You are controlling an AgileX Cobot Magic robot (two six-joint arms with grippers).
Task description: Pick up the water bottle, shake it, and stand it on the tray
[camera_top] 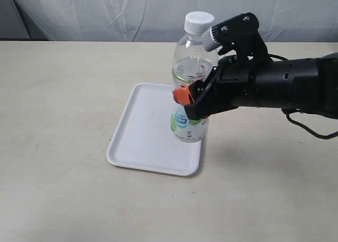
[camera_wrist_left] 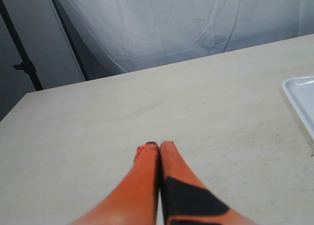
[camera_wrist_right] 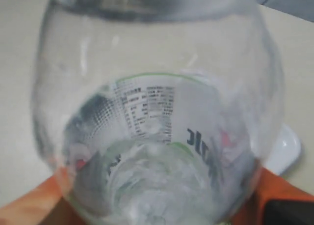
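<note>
The water bottle (camera_top: 193, 59), clear with a white cap (camera_top: 199, 21) and a lime-printed label, stands upright over the right part of the white tray (camera_top: 141, 130). My right gripper (camera_top: 188, 102) reaches in from the right and is shut on the bottle's middle, with an orange finger (camera_top: 181, 95) showing on its near side. In the right wrist view the bottle (camera_wrist_right: 157, 112) fills the frame between the orange fingers (camera_wrist_right: 37, 203), and a tray corner (camera_wrist_right: 287, 149) shows behind it. Whether the base rests on the tray I cannot tell. My left gripper (camera_wrist_left: 159, 145) is shut on nothing above bare table.
A pale tabletop (camera_top: 63, 94) spreads around the tray, and a white curtain (camera_top: 105, 9) hangs behind the table. In the left wrist view a corner of the tray (camera_wrist_left: 300, 95) lies off to one side, and a dark stand (camera_wrist_left: 22, 63) is beyond the table edge.
</note>
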